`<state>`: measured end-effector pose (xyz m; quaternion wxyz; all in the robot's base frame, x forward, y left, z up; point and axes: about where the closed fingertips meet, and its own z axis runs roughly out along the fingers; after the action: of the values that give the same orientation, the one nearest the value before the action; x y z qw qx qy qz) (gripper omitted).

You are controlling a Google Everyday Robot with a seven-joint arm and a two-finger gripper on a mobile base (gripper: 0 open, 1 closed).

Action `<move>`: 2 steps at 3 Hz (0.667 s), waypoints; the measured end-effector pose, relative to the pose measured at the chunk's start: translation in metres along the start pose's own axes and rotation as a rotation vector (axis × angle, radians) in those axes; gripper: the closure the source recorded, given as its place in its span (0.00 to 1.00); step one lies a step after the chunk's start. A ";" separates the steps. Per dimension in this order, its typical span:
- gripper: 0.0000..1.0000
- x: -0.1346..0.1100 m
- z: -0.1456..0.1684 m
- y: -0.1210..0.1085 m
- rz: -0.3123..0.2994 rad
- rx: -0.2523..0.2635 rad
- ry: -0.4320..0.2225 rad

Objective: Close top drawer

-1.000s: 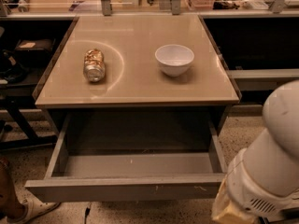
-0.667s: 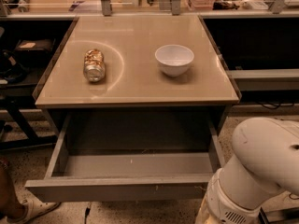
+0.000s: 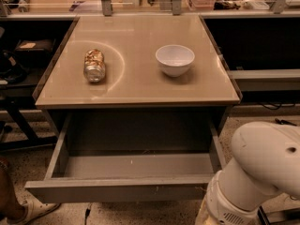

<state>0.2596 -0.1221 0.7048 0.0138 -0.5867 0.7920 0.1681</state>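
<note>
The top drawer (image 3: 122,190) is a wide grey metal drawer, pulled far out of the cabinet toward me. Its inside is bare and its flat front panel runs along the lower part of the camera view. My white arm (image 3: 255,175) fills the lower right corner, just right of the drawer's right front corner. The gripper itself is out of view below the frame, hidden beyond the arm's white segments.
On the tan cabinet top (image 3: 136,88) a crushed can (image 3: 94,65) lies on its side at left and a white bowl (image 3: 175,59) stands at right. A person's shoe (image 3: 28,211) is at the lower left. Dark shelving flanks the cabinet.
My arm has swung left and down, closer to the drawer's right front corner. The drawer, can and bowl have not moved.
</note>
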 end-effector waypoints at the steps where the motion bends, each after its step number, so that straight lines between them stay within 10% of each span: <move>1: 1.00 -0.013 0.041 -0.033 0.004 0.016 -0.022; 2: 1.00 -0.024 0.068 -0.063 0.009 0.038 -0.044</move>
<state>0.3141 -0.0972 0.6300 0.0417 -0.5788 0.7973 0.1661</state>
